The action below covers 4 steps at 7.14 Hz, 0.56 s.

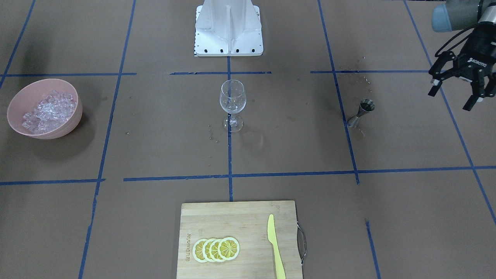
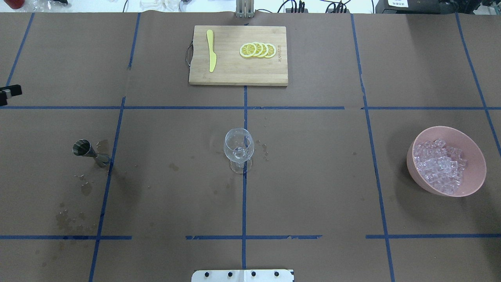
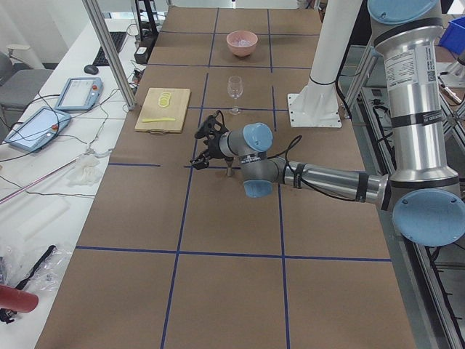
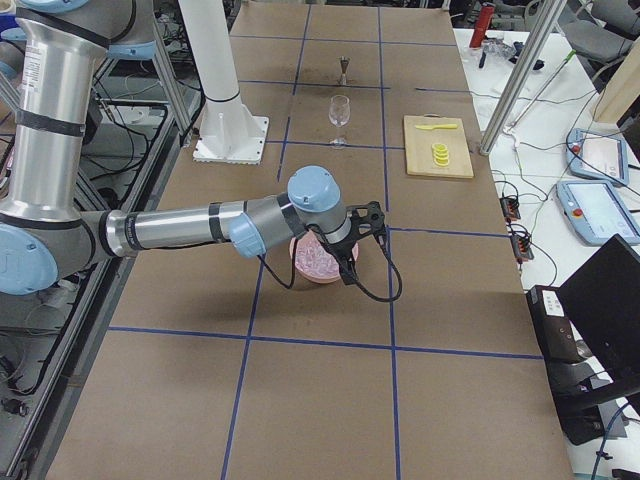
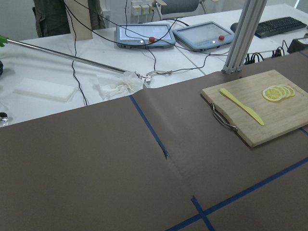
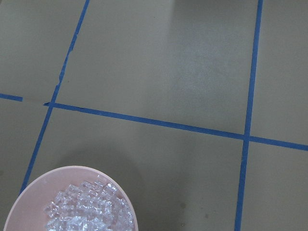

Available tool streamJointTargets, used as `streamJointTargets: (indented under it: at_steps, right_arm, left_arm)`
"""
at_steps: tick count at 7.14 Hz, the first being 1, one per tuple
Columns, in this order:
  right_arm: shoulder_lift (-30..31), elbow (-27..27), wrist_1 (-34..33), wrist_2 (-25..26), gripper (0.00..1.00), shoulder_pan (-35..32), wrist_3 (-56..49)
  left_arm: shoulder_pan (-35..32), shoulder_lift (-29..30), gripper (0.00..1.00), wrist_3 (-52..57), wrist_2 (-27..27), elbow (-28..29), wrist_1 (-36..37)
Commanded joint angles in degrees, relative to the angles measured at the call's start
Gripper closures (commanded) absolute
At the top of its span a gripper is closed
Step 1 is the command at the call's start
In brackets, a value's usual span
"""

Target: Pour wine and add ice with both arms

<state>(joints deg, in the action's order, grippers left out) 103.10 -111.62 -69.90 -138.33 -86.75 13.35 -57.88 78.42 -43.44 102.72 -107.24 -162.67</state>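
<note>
My worktop (image 2: 313, 176) is covered in brown paper, and blue tape lines (image 2: 244, 203) mark it into a grid of large squares. The white pedestal (image 1: 228, 27) is bolted at my edge, on the centre line. Farther out along that line a wine glass (image 2: 238, 149) stands upright, its foot on the tape, with small droplets scattered on the paper around it. To my left a steel jigger (image 2: 88, 152) stands just beside a tape line, with darker wet patches (image 2: 68, 219) around it and nearer my side. Well to my right sits a pink bowl (image 2: 476, 166). A wooden cutting board (image 2: 235, 72) lies flat at the far edge, opposite me.
</note>
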Motion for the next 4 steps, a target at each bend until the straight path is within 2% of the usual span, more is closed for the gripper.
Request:
streamJointTargets:
  at_steps: [1,4]
  right_arm:
    - [0.08,0.0,0.02,-0.01,0.0,0.0,0.01]
    - [0.52,0.0,0.11,-0.01,0.0,0.0,0.01]
  left_arm:
    - [15.18,-0.98,0.0,-4.62,-22.63,-1.21,-0.9]
    - [32.24,-1.25,0.0,-10.07,-47.88,-0.52,-0.72]
